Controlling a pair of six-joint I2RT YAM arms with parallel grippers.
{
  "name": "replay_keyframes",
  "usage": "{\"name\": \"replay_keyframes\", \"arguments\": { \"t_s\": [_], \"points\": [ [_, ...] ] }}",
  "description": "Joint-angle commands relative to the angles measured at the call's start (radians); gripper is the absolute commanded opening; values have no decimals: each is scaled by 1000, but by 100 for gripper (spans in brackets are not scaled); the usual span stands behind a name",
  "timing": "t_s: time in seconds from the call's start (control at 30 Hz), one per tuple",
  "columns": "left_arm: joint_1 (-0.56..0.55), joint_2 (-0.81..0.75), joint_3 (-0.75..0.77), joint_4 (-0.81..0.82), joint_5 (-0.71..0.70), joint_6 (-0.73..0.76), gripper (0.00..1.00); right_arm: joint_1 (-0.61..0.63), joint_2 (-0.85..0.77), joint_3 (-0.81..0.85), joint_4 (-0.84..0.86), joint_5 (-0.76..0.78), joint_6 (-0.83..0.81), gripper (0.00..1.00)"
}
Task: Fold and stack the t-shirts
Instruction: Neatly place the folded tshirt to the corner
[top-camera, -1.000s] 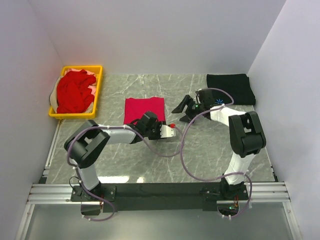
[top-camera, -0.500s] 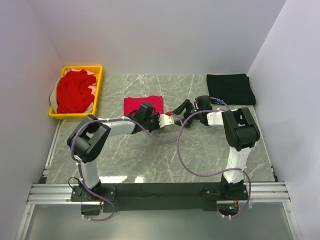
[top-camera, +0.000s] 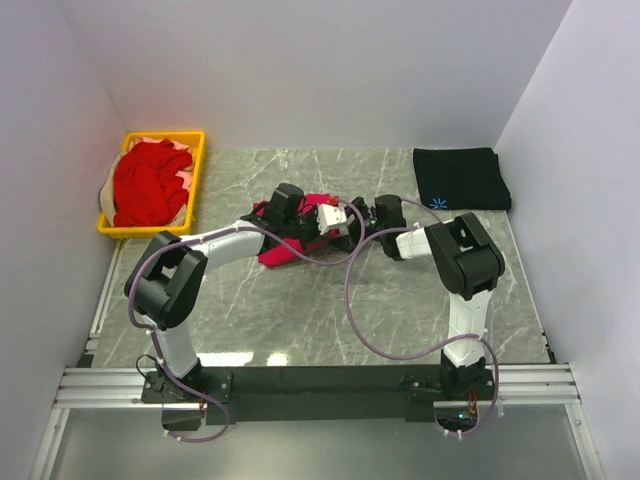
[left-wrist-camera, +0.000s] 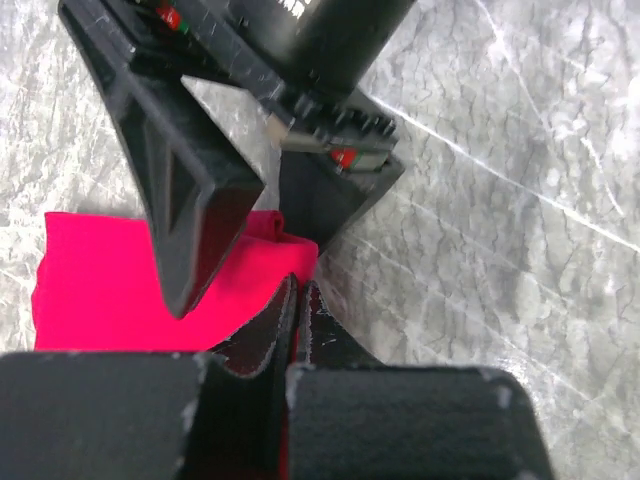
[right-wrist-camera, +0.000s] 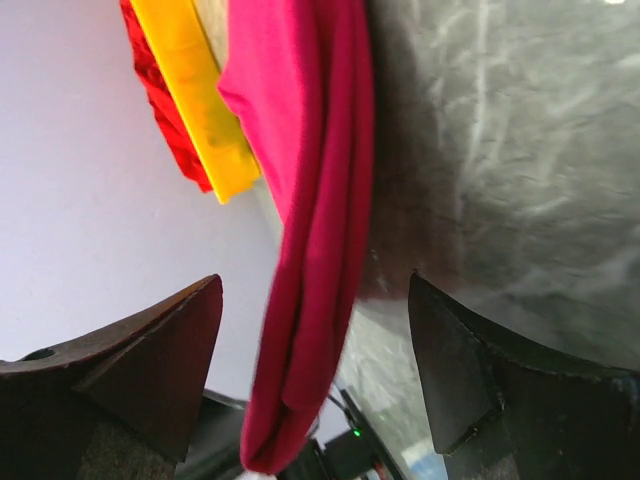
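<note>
Left hand (left-wrist-camera: 299, 292) pinches red t-shirt (left-wrist-camera: 100, 290) edge; right hand (right-wrist-camera: 315, 290) spread just beside, facing lifted fold. Yellow basket (top-camera: 165, 135) of red shirts (top-camera: 150, 185) left; black t-shirt (top-camera: 462, 178) back right.

From above, my left arm (top-camera: 225, 243) covers most of the shirt (top-camera: 272, 256); where the left gripper (top-camera: 345, 228) meets it is too small for me to read.

2 arms, black joints w/ white link shells: left arm (top-camera: 225, 243), right arm (top-camera: 468, 322). Mauve-grey cables (top-camera: 346, 290) loop base to wrist. Black base bar (top-camera: 320, 380) on silver alu rails. Left gripper (left-wrist-camera: 297, 300): matte black, scuffed pads. Right gripper (right-wrist-camera: 315, 365): black wedge fingers (right-wrist-camera: 150, 360), red LED (left-wrist-camera: 345, 157) on its body.
</note>
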Motion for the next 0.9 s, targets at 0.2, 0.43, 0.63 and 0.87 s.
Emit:
{"name": "replay_keyframes", "arguments": {
  "t_s": [0.2,0.43,0.63,0.87],
  "points": [
    [1,4,55,43,64,-82,1,23,75,131,-15,151,5,77],
    [2,37,97,67,69,-110,1,49,154,194,22,168,54,65],
    [4,57,104,77,83,-124,1,55,171,216,6,195,49,47],
    [5,37,104,48,70,-144,13,51,192,353,-192,188,-125,0]
  ]
}}
